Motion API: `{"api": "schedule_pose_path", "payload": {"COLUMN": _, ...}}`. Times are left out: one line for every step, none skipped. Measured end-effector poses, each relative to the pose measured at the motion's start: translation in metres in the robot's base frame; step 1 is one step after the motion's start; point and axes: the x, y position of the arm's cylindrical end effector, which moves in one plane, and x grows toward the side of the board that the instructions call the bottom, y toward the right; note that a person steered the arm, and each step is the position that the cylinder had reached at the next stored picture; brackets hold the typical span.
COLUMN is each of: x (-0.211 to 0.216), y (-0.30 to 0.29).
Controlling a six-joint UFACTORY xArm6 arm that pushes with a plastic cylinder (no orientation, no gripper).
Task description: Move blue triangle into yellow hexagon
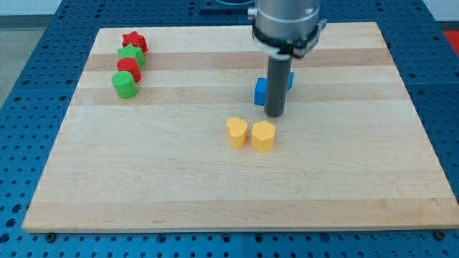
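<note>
The yellow hexagon (pixel 263 136) sits near the board's middle, with a yellow heart-shaped block (pixel 237 132) touching or nearly touching its left side. My dark rod comes down from the view's top, and my tip (pixel 275 114) is just behind the yellow hexagon. Two blue blocks lie behind the rod: one (pixel 261 91) shows to its left and a smaller piece (pixel 290 79) shows to its right. The rod hides most of them, so I cannot tell which is the triangle.
At the view's upper left stand a red star (pixel 134 41), a green block (pixel 132 55), a red block (pixel 128 68) and a green block (pixel 124 84) in a tight column. The wooden board (pixel 237 193) lies on a blue perforated table.
</note>
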Motion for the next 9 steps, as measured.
{"api": "schedule_pose_path", "payload": {"x": -0.004, "y": 0.043}}
{"api": "schedule_pose_path", "payload": {"x": 0.029, "y": 0.077}}
{"api": "schedule_pose_path", "payload": {"x": 0.037, "y": 0.089}}
{"api": "schedule_pose_path", "payload": {"x": -0.059, "y": 0.089}}
{"api": "schedule_pose_path", "payload": {"x": -0.126, "y": 0.055}}
{"api": "schedule_pose_path", "payload": {"x": -0.125, "y": 0.020}}
{"api": "schedule_pose_path", "payload": {"x": -0.098, "y": 0.014}}
{"api": "schedule_pose_path", "payload": {"x": -0.068, "y": 0.014}}
{"api": "schedule_pose_path", "payload": {"x": -0.044, "y": 0.013}}
